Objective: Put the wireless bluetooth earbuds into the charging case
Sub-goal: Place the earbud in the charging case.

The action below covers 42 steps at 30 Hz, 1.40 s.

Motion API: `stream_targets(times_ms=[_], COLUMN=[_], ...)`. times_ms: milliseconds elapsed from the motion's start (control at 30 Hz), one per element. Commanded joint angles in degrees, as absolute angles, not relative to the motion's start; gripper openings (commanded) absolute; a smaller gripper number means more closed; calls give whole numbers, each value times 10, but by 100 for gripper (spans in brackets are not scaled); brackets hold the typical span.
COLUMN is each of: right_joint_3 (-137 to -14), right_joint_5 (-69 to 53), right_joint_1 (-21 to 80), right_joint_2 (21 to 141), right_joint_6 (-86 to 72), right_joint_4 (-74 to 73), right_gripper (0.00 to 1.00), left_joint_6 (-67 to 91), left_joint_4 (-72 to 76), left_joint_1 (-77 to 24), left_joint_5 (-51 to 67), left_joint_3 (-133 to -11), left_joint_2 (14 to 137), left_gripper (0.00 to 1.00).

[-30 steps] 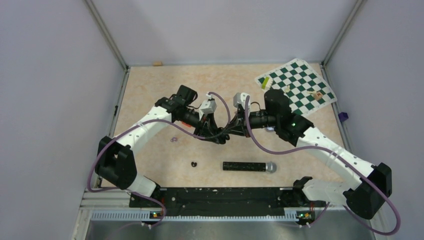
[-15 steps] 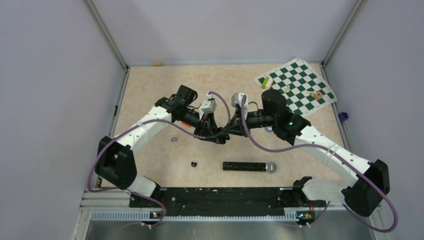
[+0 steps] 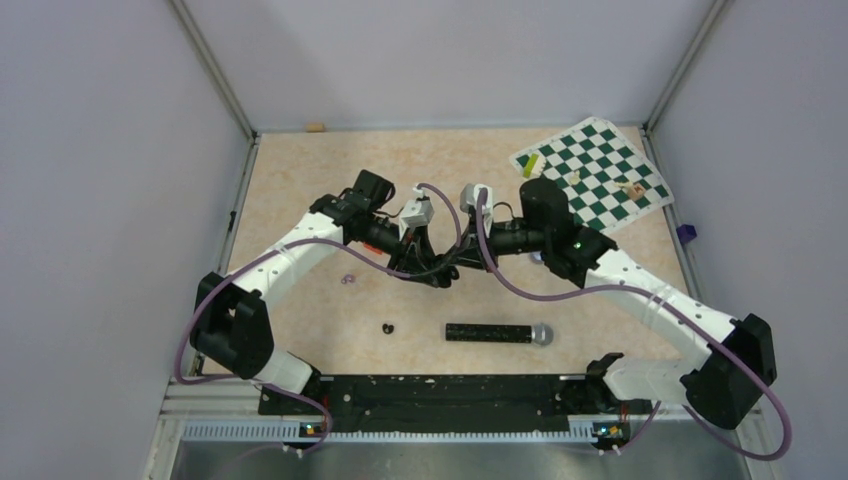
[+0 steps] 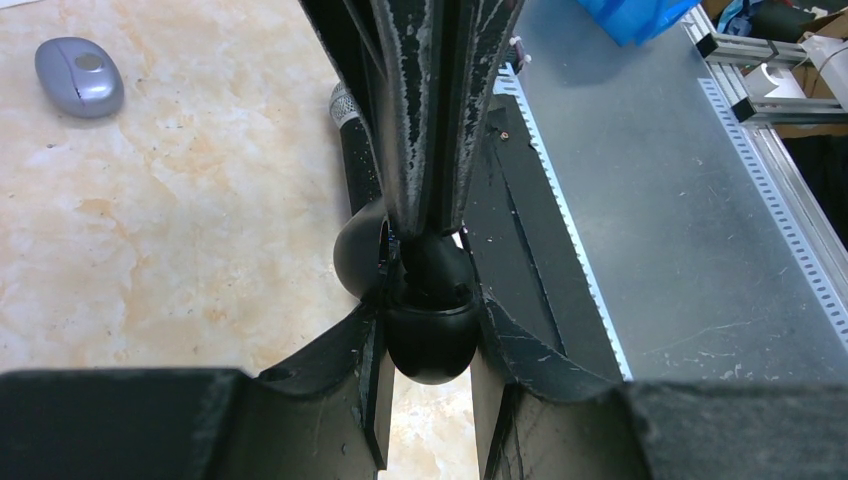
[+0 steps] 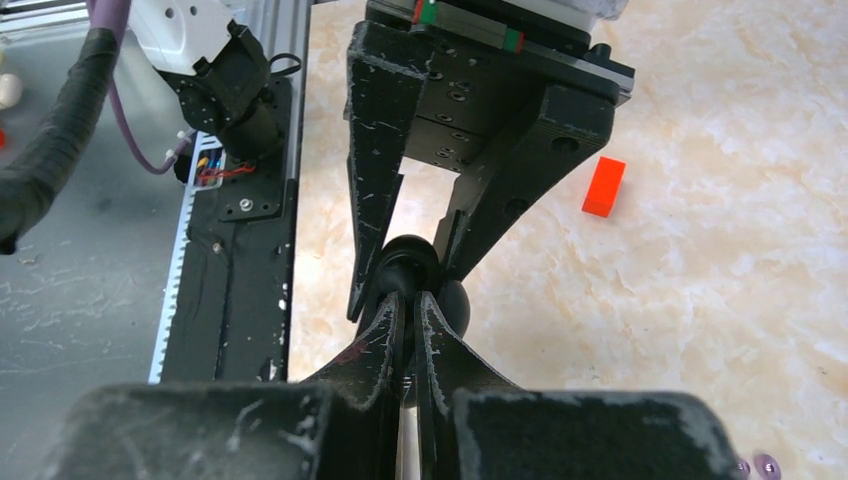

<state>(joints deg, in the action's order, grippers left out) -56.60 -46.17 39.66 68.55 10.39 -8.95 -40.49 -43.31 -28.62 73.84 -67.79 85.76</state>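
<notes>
From above, our left gripper [image 3: 438,276] and right gripper [image 3: 456,268] meet tip to tip over the table [image 3: 300,200]. One earbud [image 3: 388,327] lies loose, back toward the bases from the left gripper and nearer that arm. On the left wrist, our jaws clamp the charging case [image 4: 430,345], and the right gripper's pressed-together fingers touch it from straight ahead. On the right wrist, the charging case sits just beyond our closed tips, with the left gripper's fingers on both sides.
</notes>
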Motion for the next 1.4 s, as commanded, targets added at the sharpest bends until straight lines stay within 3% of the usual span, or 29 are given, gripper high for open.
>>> stream_targets(times_ms=[0, 1367], right_joint_3=[-559, -574], right_joint_5=[-447, -479], right_joint_1=[407, 419], right_joint_2=[694, 725], right_joint_6=[99, 116], right_joint_4=[-55, -92], right_gripper=[1, 4], left_joint_6=[-406, -404], left_joint_4=[-417, -415], left_joint_1=[-289, -289], left_joint_5=[757, 751], left_joint_3=[-677, -677], left_joint_2=[849, 846], left_gripper=[0, 0])
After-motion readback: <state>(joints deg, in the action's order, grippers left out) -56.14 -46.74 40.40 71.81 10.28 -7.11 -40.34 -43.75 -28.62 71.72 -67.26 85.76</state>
